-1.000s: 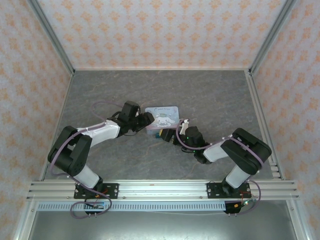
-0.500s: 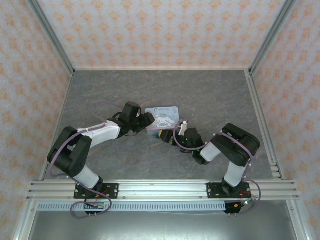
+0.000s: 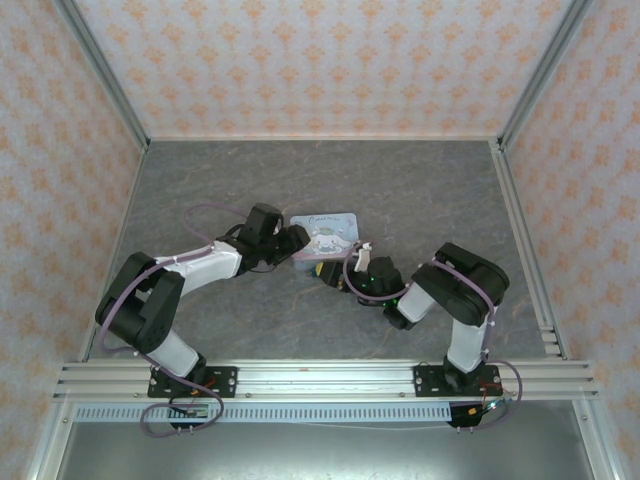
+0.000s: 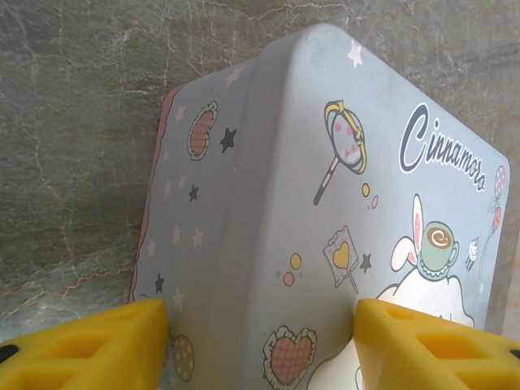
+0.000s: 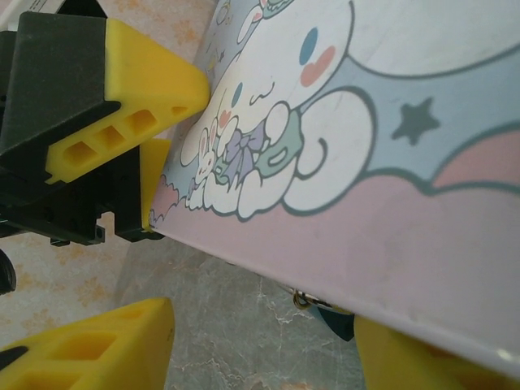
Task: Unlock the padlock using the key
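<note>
The pale blue cartoon tin [image 3: 328,228] sits mid-table, its near edge raised off the floor. My left gripper [image 3: 297,240] is shut on the tin's left end. In the left wrist view its yellow fingers [image 4: 97,345] flank the tin [image 4: 325,203]. A tiny dark teal padlock [image 5: 337,322] peeks from under the tin's [image 5: 390,122] pink rim beside a small brass ring [image 5: 299,299]. My right gripper [image 5: 260,357] is open just below that rim, and the padlock is by its right finger [image 5: 422,361]. The key is hidden.
Grey marbled floor [image 3: 420,190] surrounds the tin, enclosed by patterned walls with metal rails [image 3: 520,240] along the sides. The left gripper's fingers [image 5: 138,73] appear close by at the upper left of the right wrist view.
The right arm has folded, its elbow swinging left and inward, and its gripper has edged left toward the tin's near edge. The left arm and the tin have stayed put.
</note>
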